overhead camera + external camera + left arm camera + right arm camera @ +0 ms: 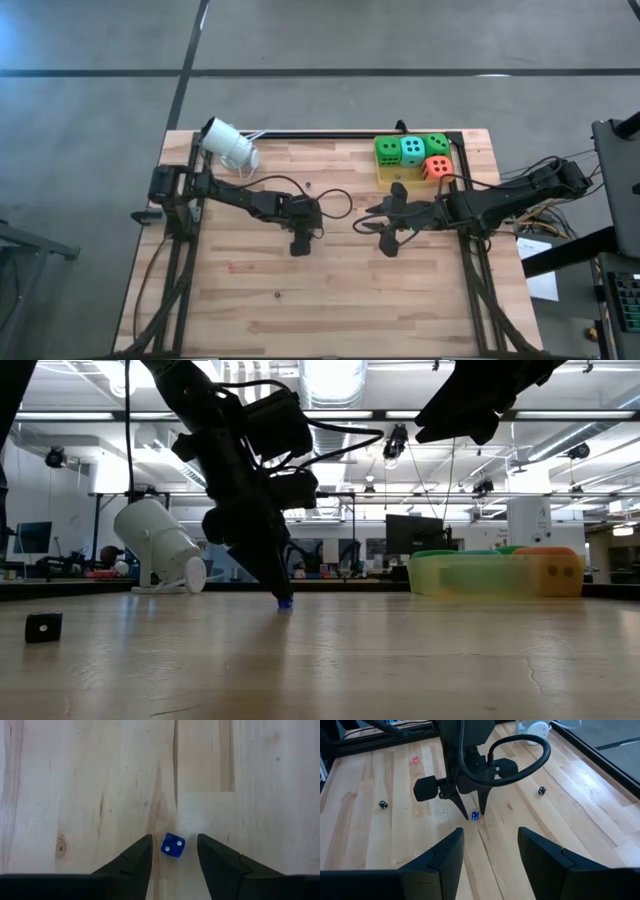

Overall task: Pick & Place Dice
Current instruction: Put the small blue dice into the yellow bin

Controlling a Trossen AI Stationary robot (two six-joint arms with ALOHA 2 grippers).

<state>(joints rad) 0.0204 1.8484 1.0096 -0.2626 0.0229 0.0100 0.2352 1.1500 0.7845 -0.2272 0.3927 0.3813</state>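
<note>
A small blue die (173,845) lies on the wooden table near its middle. My left gripper (174,840) points steeply down over it, open, one finger on each side, with a gap between each finger and the die; the right wrist view shows this too, with the left gripper (472,811) over the blue die (475,815). My right gripper (490,832) hangs open and holds nothing, above the table to the right of the left one. Two green dice, a teal die and an orange-red die (412,152) sit in a yellow tray (390,178) at the far right.
A white lamp-like cylinder (228,145) lies at the table's far left corner. Small loose dice lie on the wood: a black one (382,804), another black one (541,791) and a red one (415,759). Black frame rails run along both sides.
</note>
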